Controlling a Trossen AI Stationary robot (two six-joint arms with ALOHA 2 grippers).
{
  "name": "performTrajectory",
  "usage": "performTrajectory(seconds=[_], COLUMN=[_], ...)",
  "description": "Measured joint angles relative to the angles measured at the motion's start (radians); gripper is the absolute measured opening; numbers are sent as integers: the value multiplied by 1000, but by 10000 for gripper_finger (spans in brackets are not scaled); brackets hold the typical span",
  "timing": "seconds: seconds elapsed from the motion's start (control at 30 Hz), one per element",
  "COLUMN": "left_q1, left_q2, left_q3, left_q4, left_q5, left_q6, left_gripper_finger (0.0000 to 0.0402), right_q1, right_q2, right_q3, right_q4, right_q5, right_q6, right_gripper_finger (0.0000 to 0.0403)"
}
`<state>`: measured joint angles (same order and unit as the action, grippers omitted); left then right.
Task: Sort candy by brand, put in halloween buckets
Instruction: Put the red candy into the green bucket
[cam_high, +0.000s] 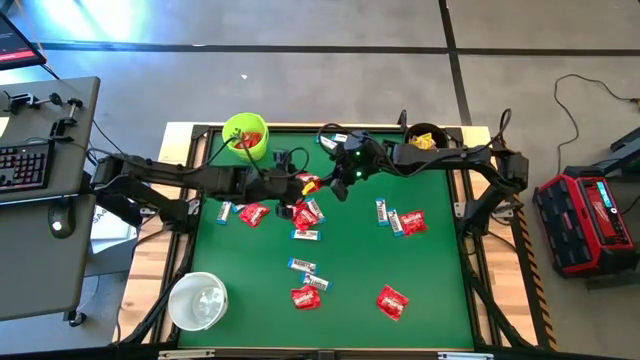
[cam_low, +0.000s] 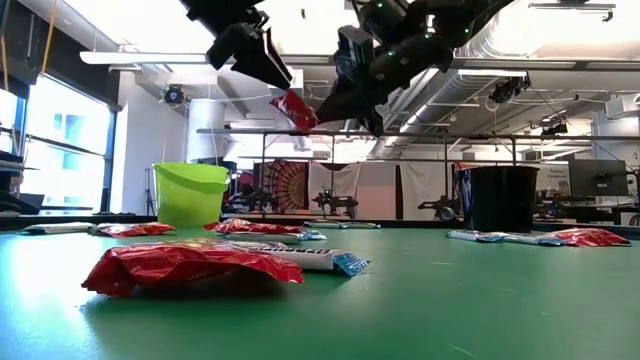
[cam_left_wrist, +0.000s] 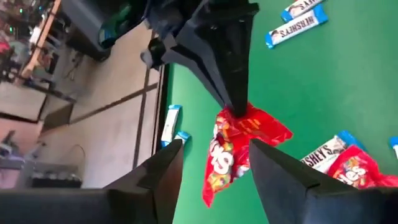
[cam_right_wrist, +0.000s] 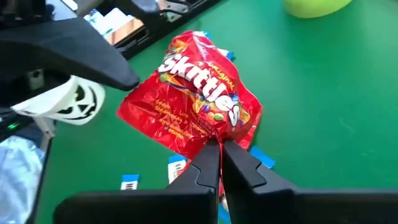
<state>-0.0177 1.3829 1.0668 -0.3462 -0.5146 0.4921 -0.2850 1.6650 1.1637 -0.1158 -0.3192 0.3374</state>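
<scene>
Handling first: the red Skittles packet (cam_right_wrist: 199, 93) hanging in the air over the middle of the green table (cam_high: 440, 300) looks light and limp, a crinkly film pouch with loose sweets inside, so it will sag and swing from whatever edge is pinched. The film is probably slick, so a grip on the flat crimped seam at an end should hold better than one across the bulging belly, where the contents shift. The right gripper (cam_right_wrist: 219, 149) has its fingers clamped shut on one edge of the packet and carries it alone. The left gripper (cam_left_wrist: 214, 163) sits just beside it with its fingers spread apart on either side of the pouch, not gripping it

Buckets next, being the biggest things: the lime green bucket (cam_high: 246, 134) stands at the table's far edge on the left arm's side, with something red showing inside. The black bucket (cam_high: 425, 137) stands at the far edge on the right arm's side, and the white bucket (cam_high: 198, 300) at the near left corner carries a pumpkin face

Smaller again, the loose candy on the table: red packets (cam_high: 392, 301) puffy and glossy, and slim white-and-blue Hershey's bars (cam_left_wrist: 296, 28) lying flat; those bars look stiffer and should lift best by their long sides
</scene>
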Motion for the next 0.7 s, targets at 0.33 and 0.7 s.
performTrajectory(seconds=[0.33, 0.7], left_q1=[-7, -46], left_q2=[0, 0], left_q3=[0, 0], left_q4=[-34, -42], left_q5=[-58, -79], left_q6=[17, 38], left_gripper_finger=[184, 184], right_q1=[0, -16], right_q2=[0, 0], right_q3=[0, 0], right_q4=[39, 44], right_q5=[-100, -95], right_q6=[96, 161], right_gripper_finger=[0, 0])
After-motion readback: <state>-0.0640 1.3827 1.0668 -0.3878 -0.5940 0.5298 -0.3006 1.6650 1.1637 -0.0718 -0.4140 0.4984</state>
